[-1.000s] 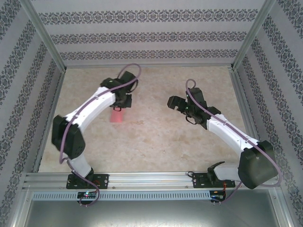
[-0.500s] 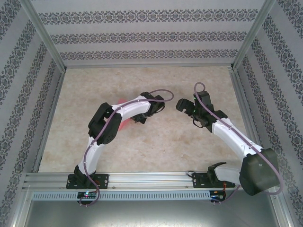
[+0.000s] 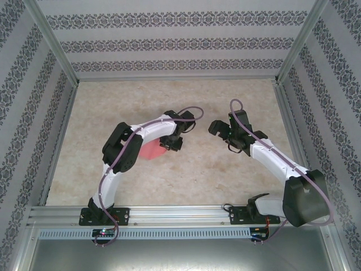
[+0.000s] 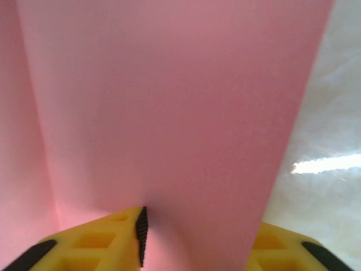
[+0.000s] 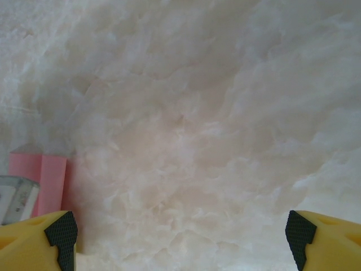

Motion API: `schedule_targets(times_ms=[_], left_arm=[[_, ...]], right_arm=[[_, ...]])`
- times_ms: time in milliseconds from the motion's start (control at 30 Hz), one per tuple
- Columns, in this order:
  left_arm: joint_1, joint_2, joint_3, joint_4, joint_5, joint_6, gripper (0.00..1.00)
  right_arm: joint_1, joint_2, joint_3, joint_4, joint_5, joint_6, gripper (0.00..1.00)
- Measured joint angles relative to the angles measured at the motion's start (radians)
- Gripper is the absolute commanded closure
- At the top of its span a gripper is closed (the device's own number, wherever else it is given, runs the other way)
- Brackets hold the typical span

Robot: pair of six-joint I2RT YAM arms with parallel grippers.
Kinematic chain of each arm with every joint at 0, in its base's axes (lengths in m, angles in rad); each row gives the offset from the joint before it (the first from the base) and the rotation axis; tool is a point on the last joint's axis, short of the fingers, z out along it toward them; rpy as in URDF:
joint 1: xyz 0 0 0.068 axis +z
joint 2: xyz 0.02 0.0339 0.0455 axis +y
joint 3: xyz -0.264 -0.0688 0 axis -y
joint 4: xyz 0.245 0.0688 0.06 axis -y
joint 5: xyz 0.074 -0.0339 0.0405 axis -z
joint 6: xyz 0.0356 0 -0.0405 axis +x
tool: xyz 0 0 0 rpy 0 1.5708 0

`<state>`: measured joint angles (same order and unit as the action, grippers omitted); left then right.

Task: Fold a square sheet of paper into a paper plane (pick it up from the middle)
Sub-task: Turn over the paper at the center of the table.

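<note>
- Left gripper, black body with yellow fingers: the fingers stand partly apart with a clear gap between them, not pressed together.
- Thin salmon-pink folded paper runs through that gap and on past the left gripper's fingertips. Lengthwise creases show on it.
- The black ribbed pad of one finger touches the paper at a crease. The paper's edge partly covers the other finger, so I cannot tell whether they touch.
- The paper is not squeezed flat between the fingers.
- In the top view the paper shows against the cream marbled tabletop, reaching out to the left of the left gripper, beside that arm's white link.
- Right gripper: yellow fingers spread wide, bare tabletop between them, holding nothing.
- It hangs to the right of the left gripper, apart from it and clear of the paper.
</note>
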<state>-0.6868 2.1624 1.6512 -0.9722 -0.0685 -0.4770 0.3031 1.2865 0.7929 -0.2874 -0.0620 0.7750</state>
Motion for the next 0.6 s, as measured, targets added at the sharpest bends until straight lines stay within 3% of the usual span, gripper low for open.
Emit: schedule_targets(times_ms=[233,367,600], left_arm=[[0.061,-0.06,-0.079,0.127,0.253,-0.008,0.44],[0.077,-0.078,-0.123,0.179,0.341,-0.021,0.41],[0.112,-0.121,-0.198,0.252,0.43,-0.036,0.42]], right_arm=[[0.002,0.039,0.0,0.033,-0.051,0.016,0.06],[0.027,0.08,0.005,0.049,-0.068,0.023,0.1],[0.129,0.214,0.075,0.1,-0.137,0.066,0.37]])
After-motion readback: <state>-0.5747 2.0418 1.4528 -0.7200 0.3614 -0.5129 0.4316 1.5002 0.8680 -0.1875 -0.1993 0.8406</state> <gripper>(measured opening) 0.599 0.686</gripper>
